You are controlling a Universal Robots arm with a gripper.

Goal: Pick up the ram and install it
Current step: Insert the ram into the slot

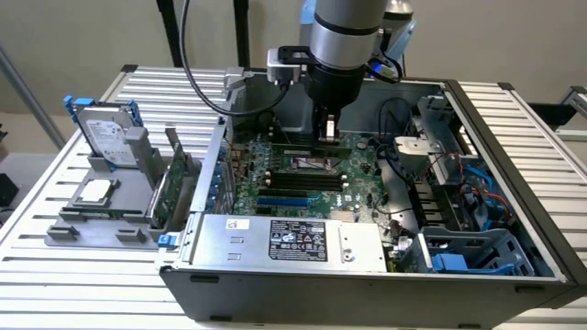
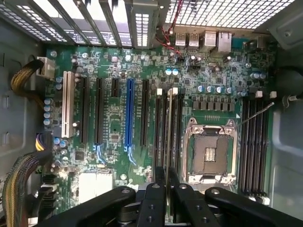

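Note:
My gripper (image 1: 328, 135) is inside the open computer case (image 1: 513, 137), shut on the ram (image 1: 298, 149). The ram is a thin green stick held level just over the motherboard (image 1: 275, 196), in front of the CPU socket (image 1: 310, 164). In the wrist view the ram (image 2: 168, 127) shows edge-on as a pale strip running out from between my black fingers (image 2: 158, 187). It lines up over the bank of black memory slots (image 2: 179, 123) beside the CPU socket (image 2: 210, 151). I cannot tell whether it touches a slot.
On the exterior view's left, a grey holder (image 1: 82, 230) carries a silver hard drive (image 1: 108, 137), a broad green expansion card (image 1: 170, 182) and a CPU chip (image 1: 96, 192). The power supply (image 1: 293, 240) fills the case's near side. Cables and blue drive bays (image 1: 463, 258) crowd the exterior view's right.

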